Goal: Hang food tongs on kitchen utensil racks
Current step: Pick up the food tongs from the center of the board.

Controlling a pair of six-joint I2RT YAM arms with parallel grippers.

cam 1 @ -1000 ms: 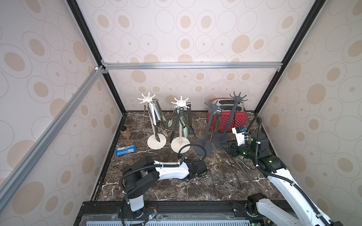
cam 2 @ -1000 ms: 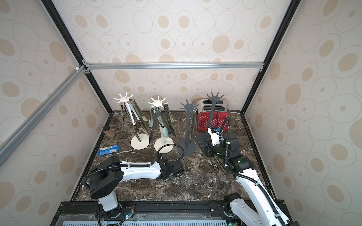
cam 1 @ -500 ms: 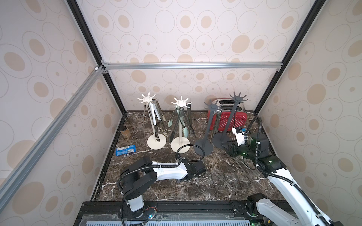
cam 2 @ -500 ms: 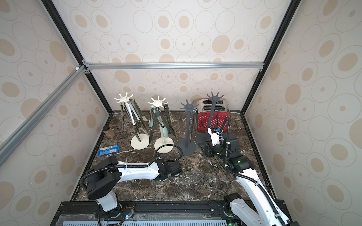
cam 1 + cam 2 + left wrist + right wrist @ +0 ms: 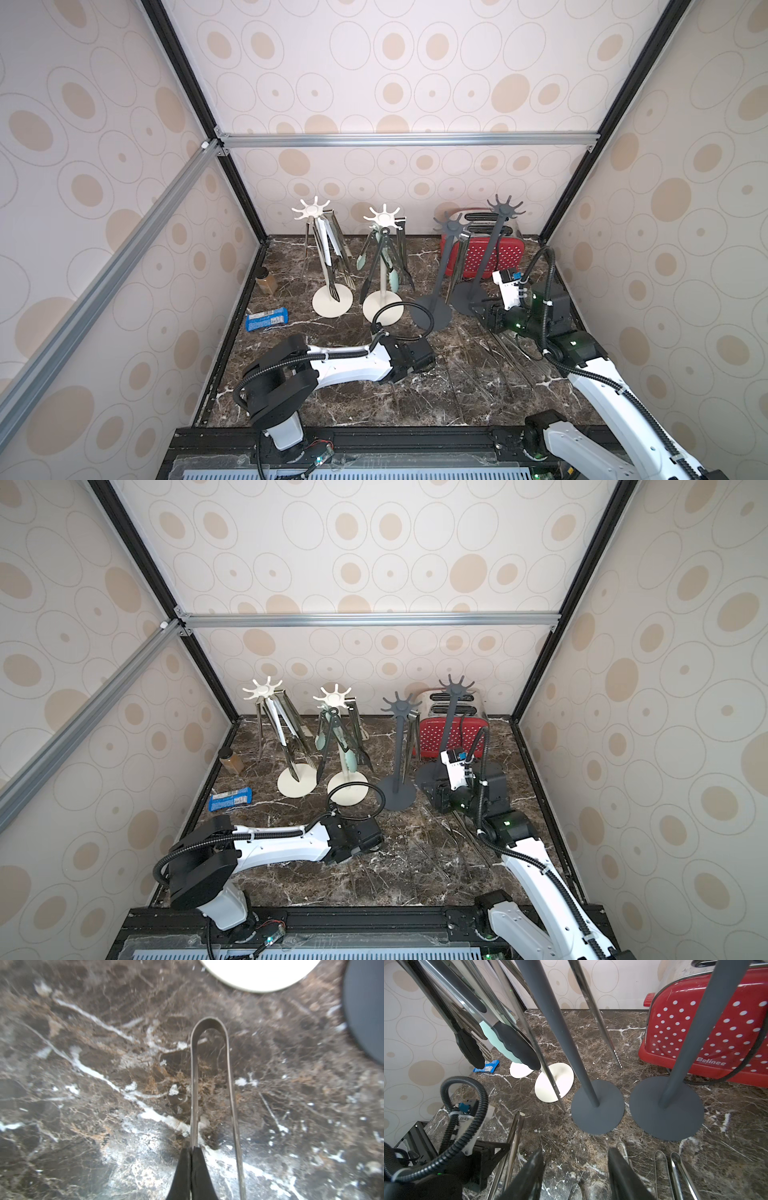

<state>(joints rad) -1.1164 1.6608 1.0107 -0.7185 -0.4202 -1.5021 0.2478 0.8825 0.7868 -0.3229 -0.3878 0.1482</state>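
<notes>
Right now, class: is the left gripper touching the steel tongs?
Touching. Left wrist view: left gripper pinched shut on one arm of the steel tongs.

Only one readable mark: "Belinee", white script lettering low on the side of the red white-dotted metal toaster (image 5: 708, 1028), legible in the right wrist view. In both top views the toaster (image 5: 509, 257) (image 5: 465, 735) is too small to read. The flat blue snack packet (image 5: 486, 1068) (image 5: 266, 319) has white print, too blurred to read in any view. The white tag (image 5: 464, 1119) on the cabled wrist block shows a few dark letters, not legible.
</notes>
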